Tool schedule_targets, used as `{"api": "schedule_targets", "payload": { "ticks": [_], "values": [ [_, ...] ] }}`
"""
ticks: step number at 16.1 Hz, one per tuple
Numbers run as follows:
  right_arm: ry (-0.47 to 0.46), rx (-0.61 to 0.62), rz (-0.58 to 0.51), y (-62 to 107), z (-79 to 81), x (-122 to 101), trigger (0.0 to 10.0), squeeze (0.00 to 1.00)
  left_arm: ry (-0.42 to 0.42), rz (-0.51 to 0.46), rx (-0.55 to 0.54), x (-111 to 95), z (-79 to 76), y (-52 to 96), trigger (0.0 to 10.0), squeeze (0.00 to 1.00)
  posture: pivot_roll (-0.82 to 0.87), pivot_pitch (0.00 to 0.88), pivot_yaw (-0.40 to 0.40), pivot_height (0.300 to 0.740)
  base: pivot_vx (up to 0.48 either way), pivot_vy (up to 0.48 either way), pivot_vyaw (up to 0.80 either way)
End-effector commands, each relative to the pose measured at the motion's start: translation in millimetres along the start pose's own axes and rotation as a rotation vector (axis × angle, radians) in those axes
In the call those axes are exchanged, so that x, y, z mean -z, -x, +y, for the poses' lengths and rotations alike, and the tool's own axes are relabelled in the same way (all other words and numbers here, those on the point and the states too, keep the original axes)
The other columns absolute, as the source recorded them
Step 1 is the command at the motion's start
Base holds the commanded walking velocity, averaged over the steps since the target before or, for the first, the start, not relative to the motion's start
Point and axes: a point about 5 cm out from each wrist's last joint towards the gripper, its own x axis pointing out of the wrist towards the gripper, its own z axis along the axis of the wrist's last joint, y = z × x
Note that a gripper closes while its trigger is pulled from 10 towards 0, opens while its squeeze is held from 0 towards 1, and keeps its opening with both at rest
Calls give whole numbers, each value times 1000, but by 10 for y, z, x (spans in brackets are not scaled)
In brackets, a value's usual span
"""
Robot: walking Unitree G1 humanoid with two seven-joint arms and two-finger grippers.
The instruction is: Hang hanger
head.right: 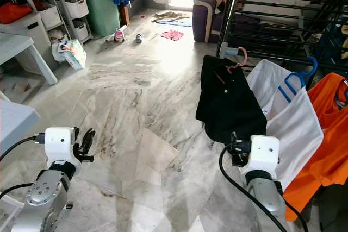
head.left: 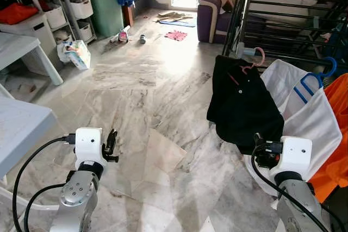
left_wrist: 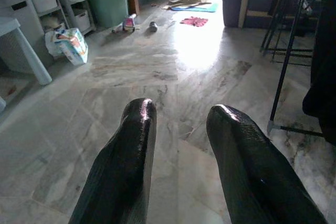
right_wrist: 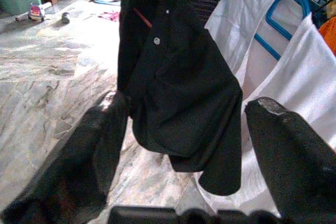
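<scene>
Approach step: right end effector (right_wrist: 184, 145), fingers spread, faces the black shirt (head.left: 242, 104) on its pink plastic hanger (head.left: 254, 62); next, close in on the hanger.

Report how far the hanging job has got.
Done: black shirt, white shirt and orange garment are on hangers by the rack. In hand: nothing; right gripper is open, facing the black shirt, and left gripper is open over the floor. Left: grasping and hanging one.

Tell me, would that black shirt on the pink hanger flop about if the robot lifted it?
Probably: the black shirt drapes in soft folds, so it looks limp and light. The pink hanger looks rigid, so lifted by it the shirt would likely swing.
</scene>
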Motion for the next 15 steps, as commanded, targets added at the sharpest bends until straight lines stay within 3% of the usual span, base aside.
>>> {"api": "schedule_targets", "payload": {
  "ticks": [1,10,11,12,15],
  "values": [
    [0,19,7,0,-32,-5,10000,1000,1,17,15,20,-18,-14,10000,0,-42,0,-1,740,0,0,0],
    [-5,1,16,25,-33,-11,10000,1000,50,1,84,-10,-89,-33,10000,0,-52,0,1,740,0,0,0],
    [-5,-8,20,24,-31,-9,10000,773,51,-1,90,-14,-93,-31,10000,0,-52,0,1,740,0,0,0],
    [-13,-29,10,23,-15,-25,10000,0,58,-7,99,-24,-99,-31,10000,0,-52,0,0,740,0,0,0],
    [-4,-5,19,-8,-33,-34,10000,0,61,-10,109,-29,-98,-39,10000,0,-53,0,1,740,165,0,0]
  ]
}}
